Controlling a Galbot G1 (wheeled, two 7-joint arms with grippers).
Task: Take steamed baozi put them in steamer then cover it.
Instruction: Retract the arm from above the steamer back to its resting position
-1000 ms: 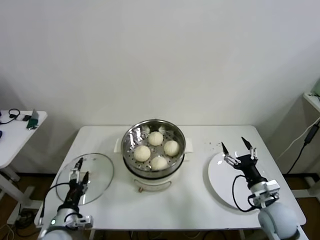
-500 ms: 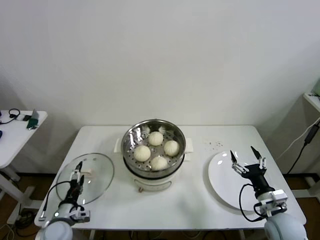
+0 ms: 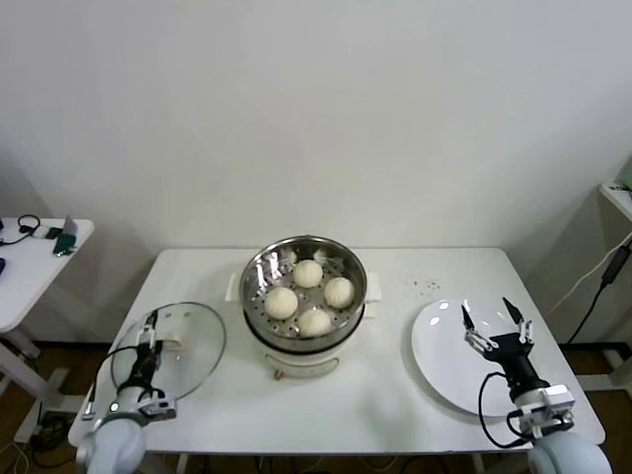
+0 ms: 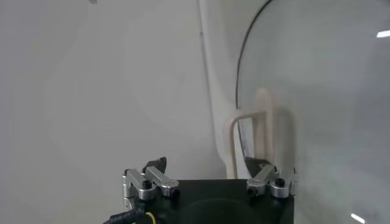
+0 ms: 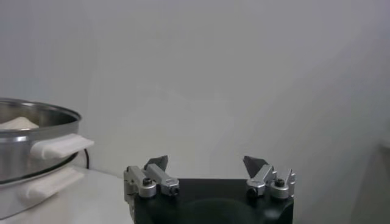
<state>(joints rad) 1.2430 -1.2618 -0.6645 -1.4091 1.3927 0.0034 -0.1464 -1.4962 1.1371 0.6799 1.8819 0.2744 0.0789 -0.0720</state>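
Several cream-white steamed baozi point(image 3: 281, 301) lie inside the shiny round steamer point(image 3: 259, 272) on its white cooker base at the table's middle. The right wrist view shows the steamer point(image 5: 33, 143) from the side, with one baozi point(image 5: 18, 123) peeking over the rim. A clear glass lid point(image 3: 193, 341) with a white handle point(image 4: 262, 128) rests flat on the table's left side. My left gripper point(image 3: 150, 334) hovers open over the lid, and its right fingertip is close to the white handle. My right gripper point(image 3: 487, 314) is open and empty above the white plate point(image 3: 439, 370).
The white table's front edge point(image 3: 326, 449) runs just ahead of both arms. A smaller side table point(image 3: 30, 247) with small items stands at the far left. A black cable point(image 3: 597, 291) hangs at the far right beside another white surface.
My right gripper has drawn back toward the front right over the plate. The left arm has shifted slightly left near the lid. The baozi, steamer and lid have not moved.
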